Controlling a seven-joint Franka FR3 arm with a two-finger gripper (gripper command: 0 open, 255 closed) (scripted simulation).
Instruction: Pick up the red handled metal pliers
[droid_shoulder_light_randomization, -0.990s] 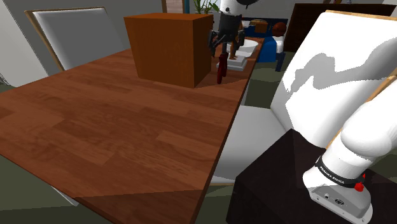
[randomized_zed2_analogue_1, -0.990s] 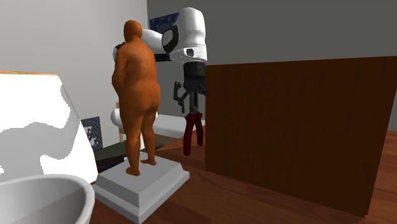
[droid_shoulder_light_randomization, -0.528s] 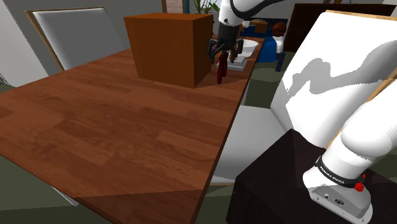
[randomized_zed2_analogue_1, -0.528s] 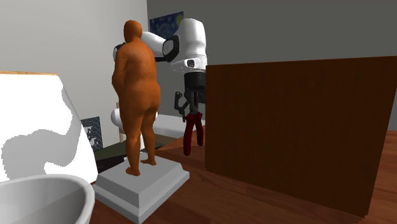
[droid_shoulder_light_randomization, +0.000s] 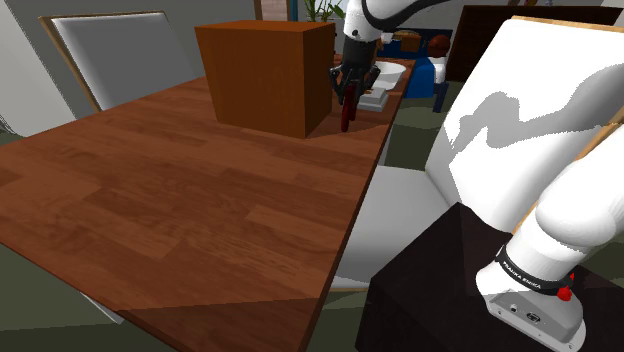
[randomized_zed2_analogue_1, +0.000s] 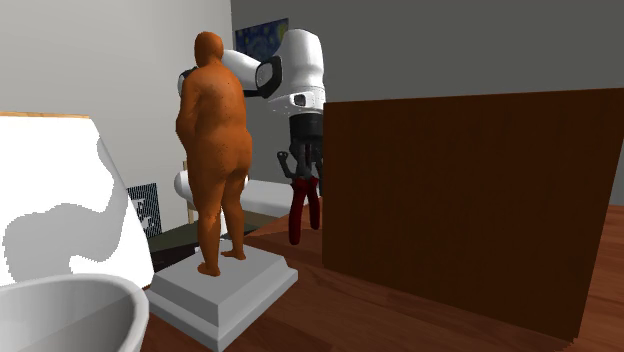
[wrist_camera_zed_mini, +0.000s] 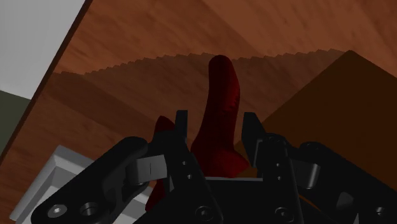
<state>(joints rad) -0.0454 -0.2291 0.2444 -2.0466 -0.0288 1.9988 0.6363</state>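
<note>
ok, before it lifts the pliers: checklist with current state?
1. Gripper on target: ok. The gripper sits at the top of the upright pliers.
2. Grasp: not yet. The open fingers stand either side of one red handle; the other handle lies outside them.
3. Pliers off the table: not ok, the lower end looks to be at the surface.
4. Gap to the brown box: cannot tell, the pliers stand right beside its face.
5. Clearance from the orange figure: ok, it stands apart.
6. Path straight up: ok, nothing above but the arm.
</note>
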